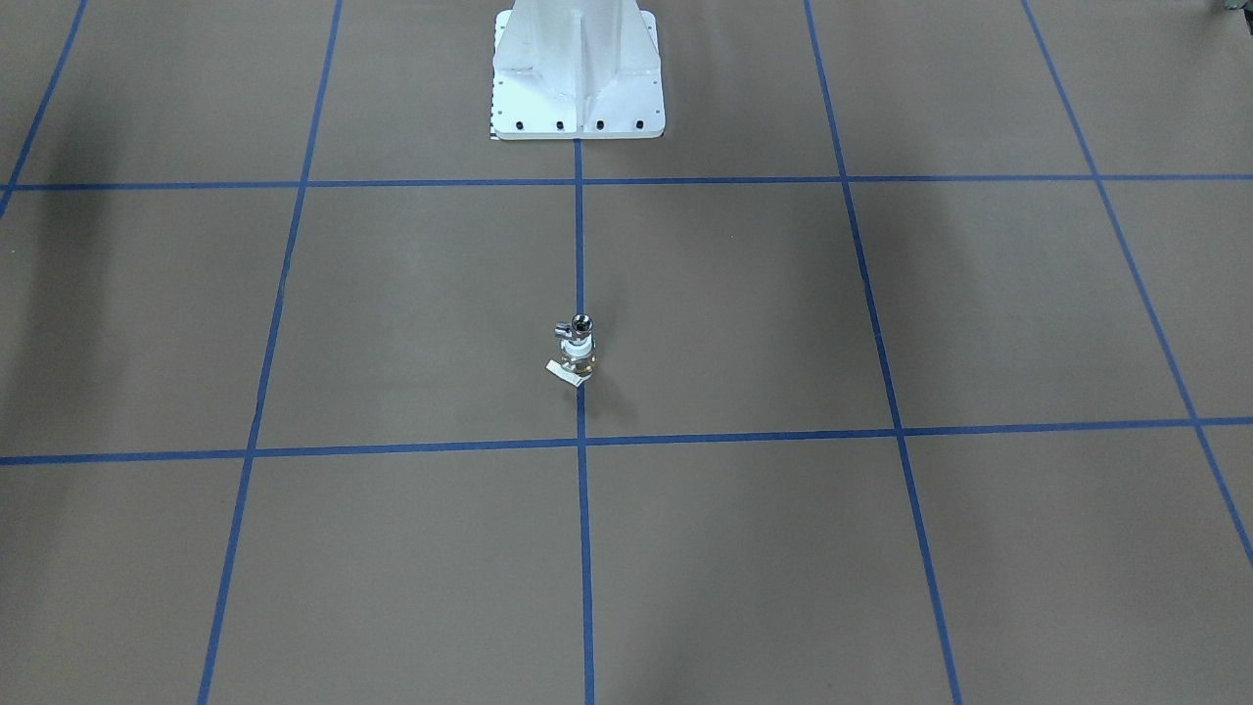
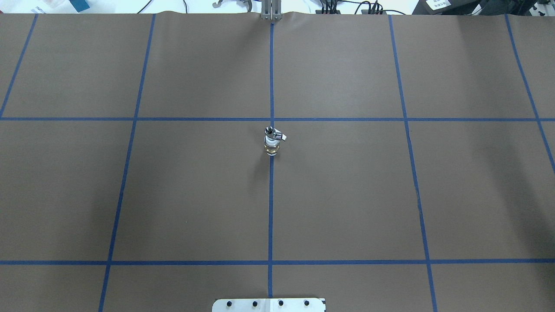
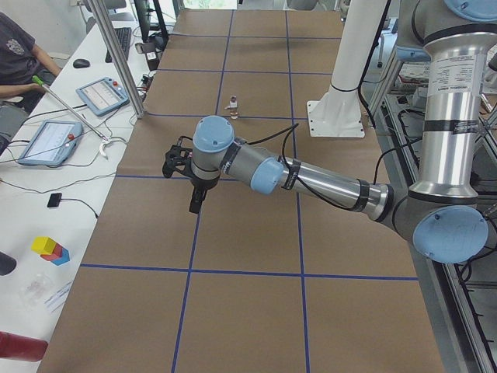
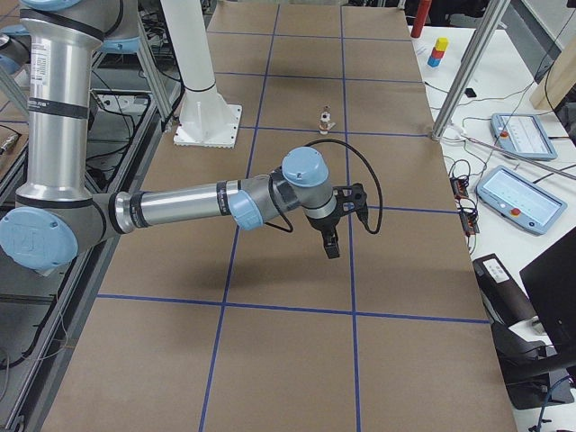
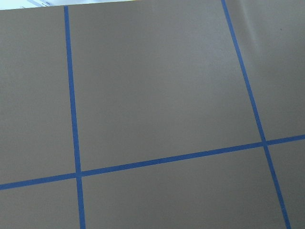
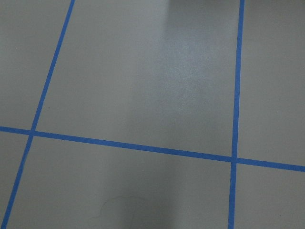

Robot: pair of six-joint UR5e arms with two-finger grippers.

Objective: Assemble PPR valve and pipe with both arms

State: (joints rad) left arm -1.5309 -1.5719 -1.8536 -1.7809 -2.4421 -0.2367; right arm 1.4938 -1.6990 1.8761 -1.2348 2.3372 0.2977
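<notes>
A small valve-and-pipe piece (image 1: 578, 351), chrome on top with a white collar and a brass base, stands upright on the brown table at the centre tape line; it also shows in the overhead view (image 2: 272, 141) and both side views (image 3: 232, 105) (image 4: 325, 117). My left gripper (image 3: 194, 203) hangs over the table's left part, far from the piece. My right gripper (image 4: 331, 245) hangs over the right part, also far from it. Both grippers show only in the side views, so I cannot tell whether they are open or shut. Both wrist views show only brown paper and blue tape, but for the table's edge and the white bench beyond it in the left one.
The white bolted pedestal (image 1: 578, 73) stands at the robot's edge of the table. A metal frame post (image 3: 116, 54) rises at the far edge. An operator (image 3: 15, 54), tablets (image 3: 101, 95) (image 4: 517, 135) and coloured blocks (image 3: 50, 249) are on the side bench.
</notes>
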